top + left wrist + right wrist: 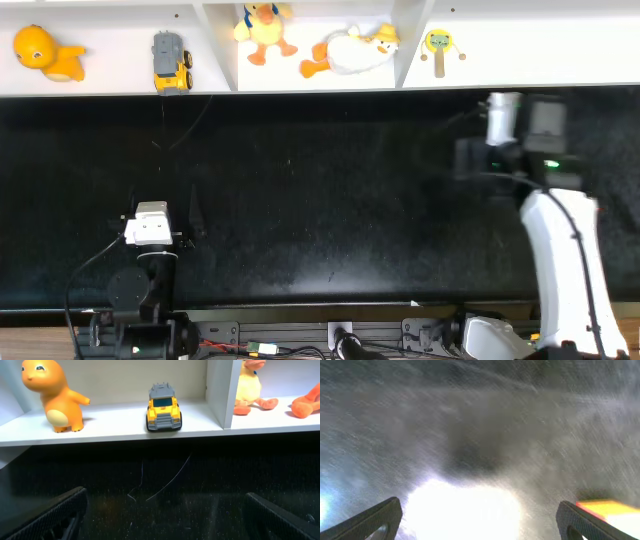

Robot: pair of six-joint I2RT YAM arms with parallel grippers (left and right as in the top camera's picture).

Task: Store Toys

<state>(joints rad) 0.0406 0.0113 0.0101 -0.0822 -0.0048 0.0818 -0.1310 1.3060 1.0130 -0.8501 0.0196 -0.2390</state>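
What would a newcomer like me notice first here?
The bright toys in the white shelf at the far edge stand out: an orange figure and a yellow truck in the left compartment, a yellow duck and a white duck in the middle, a small green toy at the right. Below lies a black worktop, with the left arm and the right arm over it.

Shelf: white.
Table: black, with fine pale scratches.
Dinosaur: orange, with a cream belly.
Truck: yellow body, grey top and bumper, black wheels.
Left duck: yellow, with orange feet.
Right duck: white body, orange feet, yellow at the head.
Rattle: green face, tan handle.
Right arm: white, with black cable.
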